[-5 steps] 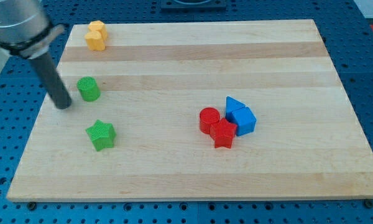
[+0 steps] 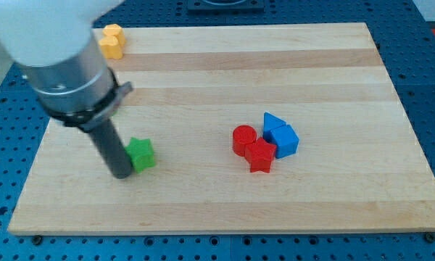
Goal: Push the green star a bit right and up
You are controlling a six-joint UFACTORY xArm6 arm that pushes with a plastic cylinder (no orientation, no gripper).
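The green star (image 2: 141, 154) lies on the wooden board (image 2: 225, 123) at the view's lower left. My tip (image 2: 121, 174) rests on the board touching the star's left lower side. The rod and the arm's wide body rise up and to the left from it. They hide the board's left part, where a green cylinder stood a moment ago; it does not show now.
A yellow block (image 2: 113, 40) sits at the board's top left corner. Right of centre is a tight cluster: a red cylinder (image 2: 243, 139), a red star (image 2: 260, 155), a blue cube (image 2: 283, 140) and a blue triangle (image 2: 272, 121).
My tip has moved down and to the right, from beside the green cylinder to the star's left side. The star has shifted right and slightly up. The arm now covers the cylinder.
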